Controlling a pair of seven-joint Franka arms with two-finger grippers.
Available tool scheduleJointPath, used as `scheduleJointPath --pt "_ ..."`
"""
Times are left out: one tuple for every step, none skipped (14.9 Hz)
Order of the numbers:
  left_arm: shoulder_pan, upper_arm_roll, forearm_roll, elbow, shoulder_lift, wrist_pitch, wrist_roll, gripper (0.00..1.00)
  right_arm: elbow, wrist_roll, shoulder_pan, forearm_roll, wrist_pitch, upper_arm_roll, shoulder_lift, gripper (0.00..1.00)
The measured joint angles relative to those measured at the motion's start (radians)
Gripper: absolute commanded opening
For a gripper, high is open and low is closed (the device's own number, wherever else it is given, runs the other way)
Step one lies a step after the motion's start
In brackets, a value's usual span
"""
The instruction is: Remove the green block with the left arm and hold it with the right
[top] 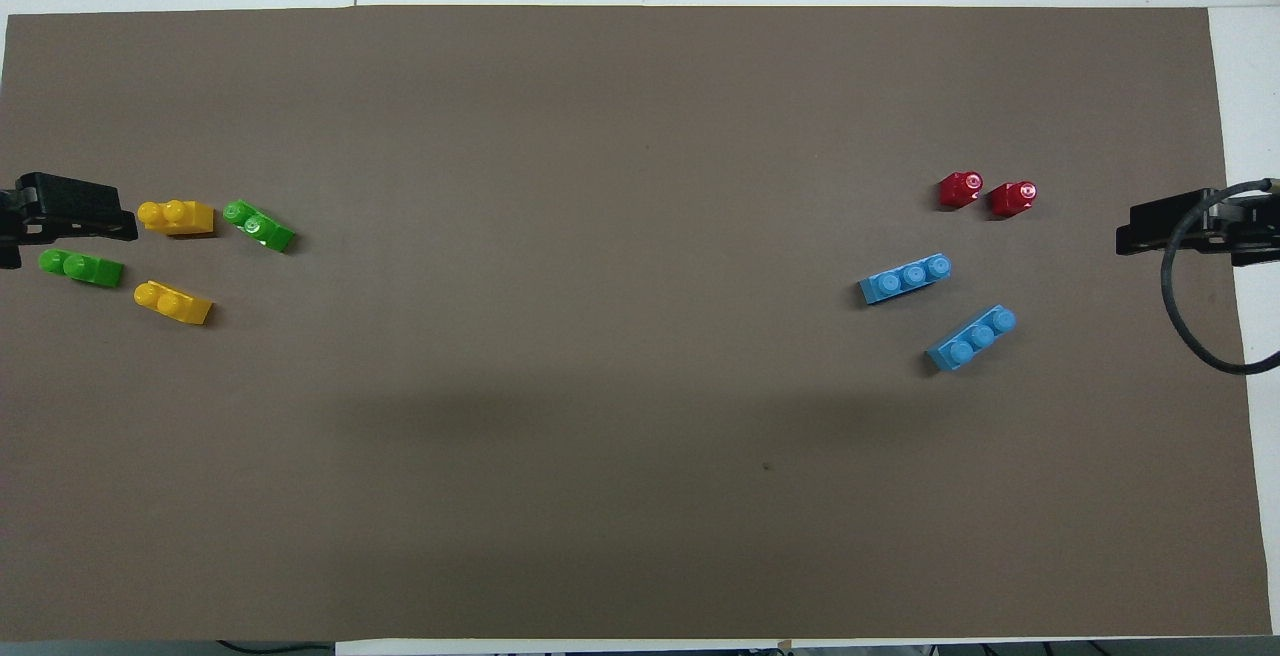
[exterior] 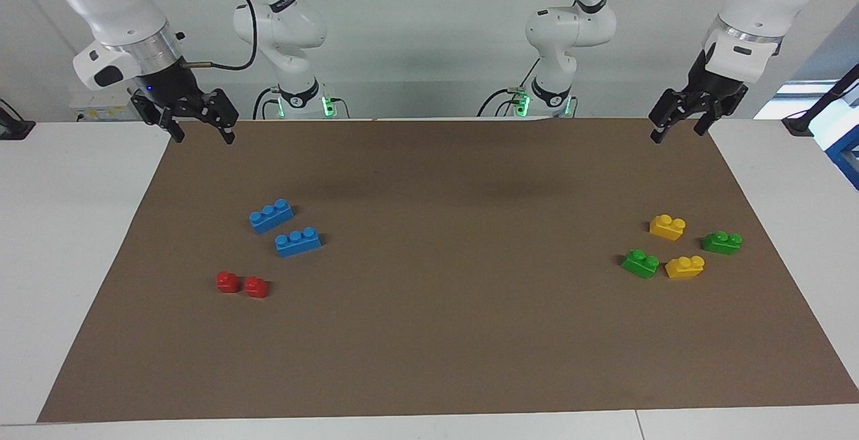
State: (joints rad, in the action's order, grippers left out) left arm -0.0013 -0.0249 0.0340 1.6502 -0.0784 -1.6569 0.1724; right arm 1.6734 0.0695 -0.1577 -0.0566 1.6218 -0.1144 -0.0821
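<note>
Two green blocks lie on the brown mat at the left arm's end. One green block point(exterior: 641, 263) point(top: 258, 224) lies toward the mat's middle. The other green block point(exterior: 721, 242) point(top: 80, 267) lies nearer the mat's end. Each lies loose, joined to nothing. My left gripper point(exterior: 678, 133) point(top: 100, 211) is open and empty, raised over the mat at the left arm's end. My right gripper point(exterior: 201, 135) point(top: 1140, 234) is open and empty, raised over the mat at the right arm's end.
Two yellow two-stud bricks point(exterior: 667, 226) point(exterior: 684, 266) lie among the green blocks. Two blue three-stud bricks point(exterior: 271, 215) point(exterior: 298, 241) and two small red bricks point(exterior: 227, 282) point(exterior: 256, 286) lie at the right arm's end. White table point(exterior: 67, 225) surrounds the mat.
</note>
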Motion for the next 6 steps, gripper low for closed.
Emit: scheduleJointPath --pt "0.001 0.0 0.001 0.0 0.002 0.001 0.0 1.0 0.0 0.0 0.003 0.0 0.0 -0.001 0.0 1.0" --pt "0.001 0.0 0.002 0.0 0.003 0.002 0.0 1.0 0.001 0.0 0.007 0.002 0.0 -0.001 0.002 1.0" --pt "0.001 0.0 0.002 0.0 0.003 0.004 0.0 1.0 0.002 0.0 0.009 0.007 0.0 -0.002 0.004 1.0" --pt "0.001 0.0 0.002 0.0 0.003 0.005 0.0 1.0 0.003 0.0 0.009 0.021 0.0 -0.002 0.007 1.0" --pt "0.001 0.0 0.002 0.0 0.003 0.005 0.0 1.0 0.005 0.0 0.008 0.036 0.0 -0.002 0.01 1.0" --pt "0.001 -0.001 0.003 0.0 0.003 0.006 0.0 1.0 0.007 0.0 0.008 0.045 0.0 -0.002 0.014 1.0"
